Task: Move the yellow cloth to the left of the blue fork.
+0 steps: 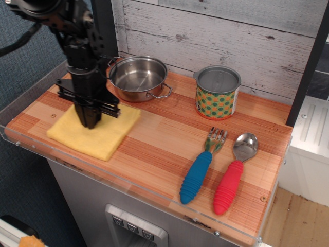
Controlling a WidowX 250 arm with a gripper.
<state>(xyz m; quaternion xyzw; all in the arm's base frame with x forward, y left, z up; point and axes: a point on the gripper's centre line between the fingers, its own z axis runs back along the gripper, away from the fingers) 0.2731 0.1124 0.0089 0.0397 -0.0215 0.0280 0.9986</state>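
Observation:
The yellow cloth (103,135) lies flat on the wooden counter at the left, in front of the steel pot. My gripper (91,121) points straight down onto the cloth's middle, fingers close together and pressed into it. The blue fork (201,167) lies at the front right, handle toward the front edge, tines toward the back. The cloth is well to the left of the fork, with bare wood between them.
A steel pot (138,77) stands behind the cloth. A patterned tin can (217,93) stands at the back middle. A red-handled spoon (232,177) lies right of the fork. A clear acrylic rim (31,145) edges the counter.

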